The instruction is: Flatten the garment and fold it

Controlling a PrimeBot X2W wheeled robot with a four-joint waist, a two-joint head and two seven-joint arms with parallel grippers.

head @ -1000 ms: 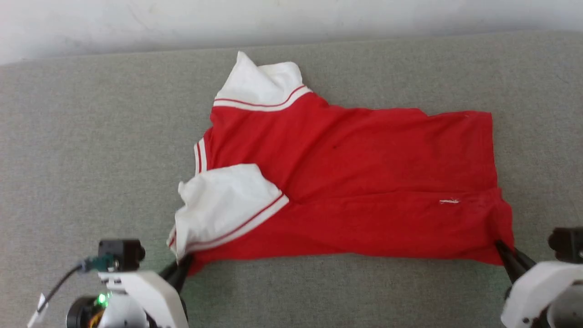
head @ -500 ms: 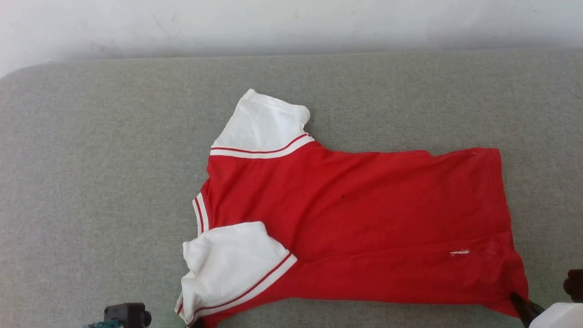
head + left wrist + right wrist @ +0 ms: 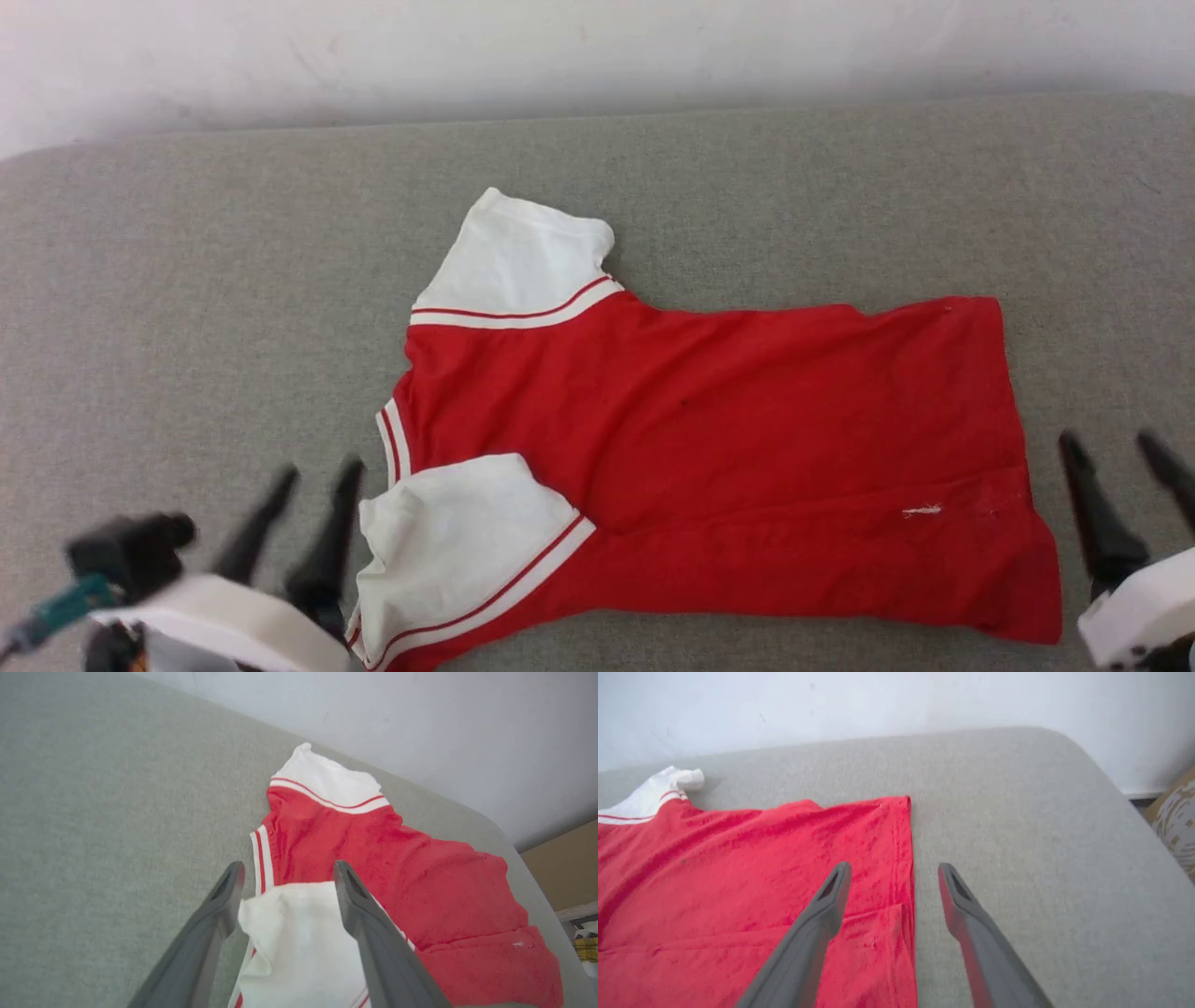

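Left gripper (image 3: pixel 319 471) sits down at seven o'clock in the head view, both dark fingers (image 3: pixel 327 551) spread well apart and pointing up toward one o'clock, its pale wrist (image 3: pixel 219 607) low at the frame edge. Over at four o'clock, the right gripper (image 3: pixel 1108 441) has its jaws wide too, fingers leaning toward eleven o'clock, white wrist (image 3: pixel 1134 607) tucked into the corner.

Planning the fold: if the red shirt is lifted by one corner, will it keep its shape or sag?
Probably floppy: the garment lies creased, its near white sleeve crumpled onto the body, so a lifted corner would likely drape. It looks thin, so probably light. Pushed, it would likely bunch rather than slide on the textured grey surface.
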